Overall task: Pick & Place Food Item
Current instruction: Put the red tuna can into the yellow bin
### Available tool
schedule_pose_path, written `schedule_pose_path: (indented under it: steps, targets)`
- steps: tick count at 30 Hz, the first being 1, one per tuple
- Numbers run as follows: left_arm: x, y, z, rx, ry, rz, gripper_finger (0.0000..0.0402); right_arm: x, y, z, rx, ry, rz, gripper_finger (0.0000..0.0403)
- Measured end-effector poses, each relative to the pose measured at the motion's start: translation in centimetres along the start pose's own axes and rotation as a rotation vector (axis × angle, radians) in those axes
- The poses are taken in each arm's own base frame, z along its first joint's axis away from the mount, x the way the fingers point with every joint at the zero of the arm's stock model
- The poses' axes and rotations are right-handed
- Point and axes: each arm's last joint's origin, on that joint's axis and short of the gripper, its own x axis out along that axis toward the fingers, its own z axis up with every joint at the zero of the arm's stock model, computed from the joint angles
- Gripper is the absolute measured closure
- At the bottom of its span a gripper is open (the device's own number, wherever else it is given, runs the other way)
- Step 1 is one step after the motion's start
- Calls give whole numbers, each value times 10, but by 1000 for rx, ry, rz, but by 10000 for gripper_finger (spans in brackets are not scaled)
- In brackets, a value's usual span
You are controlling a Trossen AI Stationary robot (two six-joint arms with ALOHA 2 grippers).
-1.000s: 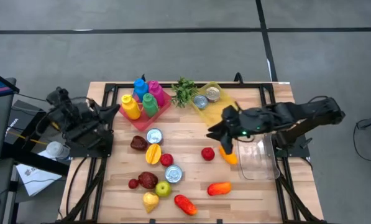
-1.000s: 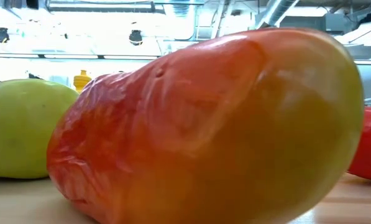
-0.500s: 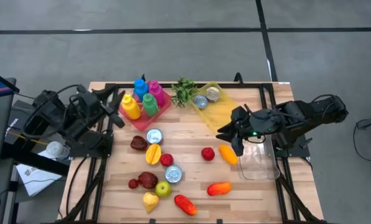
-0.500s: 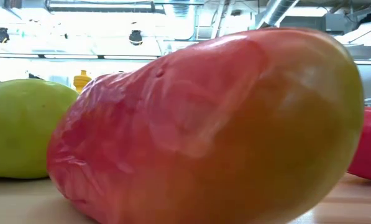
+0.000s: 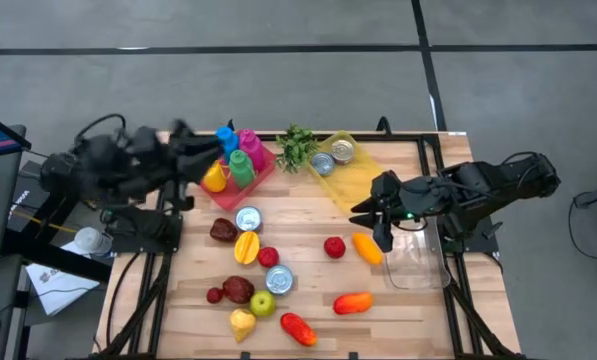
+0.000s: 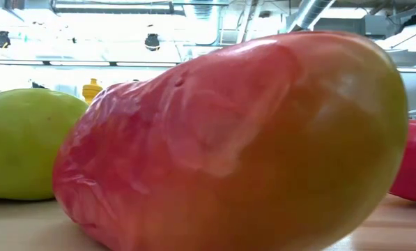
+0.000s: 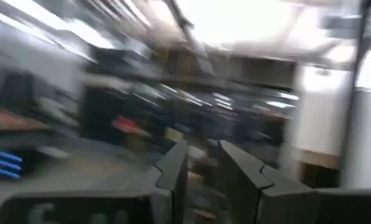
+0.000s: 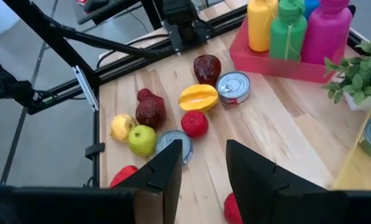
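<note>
Orange food item [image 5: 368, 249] on table just beside right gripper [image 5: 378, 224], fingers narrowly parted, empty.

In the high view the counter [image 5: 398, 300] fills the frame's lower middle. A rack of bottles [image 5: 233, 160] stands at its upper left, a leafy bunch [image 5: 296, 146] just right of it, then a tray [image 5: 350, 172] with two cans [image 5: 333, 157] in it. A clear container [image 5: 415, 258] sits at the right edge. Loose fruit [image 5: 238, 289] and two more cans [image 5: 264, 250] cluster lower left of centre. The left hand [image 5: 191, 150] hangs by the rack; the right hand [image 5: 376, 212] is just left of the container.
</note>
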Motion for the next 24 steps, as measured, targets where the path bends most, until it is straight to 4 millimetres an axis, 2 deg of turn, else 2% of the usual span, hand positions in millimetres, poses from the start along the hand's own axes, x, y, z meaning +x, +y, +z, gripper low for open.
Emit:
schedule_pose_path:
  steps: [3,5,8,13,18,24]
  targets:
    - [26,20,-15,-129,76,-165,333,-3,-2,-1,-5,12,-7,283]
    - [41,34,-30,-170,164,-195,334,-5,-3,-2,-10,14,-8,283]
    - [57,62,-56,-166,316,-79,329,-8,-4,-2,-19,12,-6,283]
    - [63,99,-110,-104,713,127,304,-8,-3,-4,-28,25,-7,283]
    - [63,113,-156,-79,1025,215,271,-8,-3,-5,-34,35,-8,283]
    - [72,108,-210,86,1262,103,245,-8,-3,-6,-36,40,-12,283]
